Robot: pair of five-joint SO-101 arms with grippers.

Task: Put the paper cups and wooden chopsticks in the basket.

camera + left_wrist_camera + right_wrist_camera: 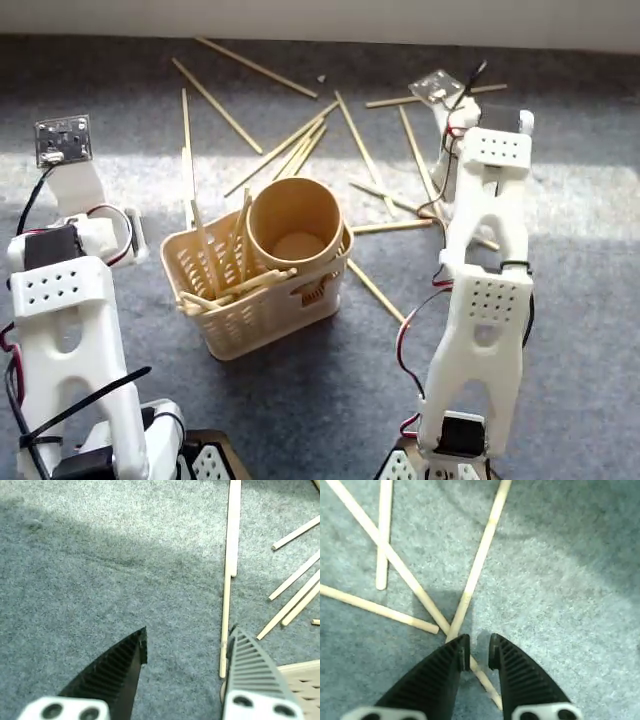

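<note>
Chopsticks (pixel 415 585) right of the basket (pixel 260 320) cross under the barely parted, empty right jaws, so centre on 1 before closing; left jaws gape empty.

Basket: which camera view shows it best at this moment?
The high view: the whole basket stands mid-table with a paper cup and several chopsticks inside. The left wrist view catches one corner of its rim. The right wrist view looks at loose chopsticks on the carpet.
</note>
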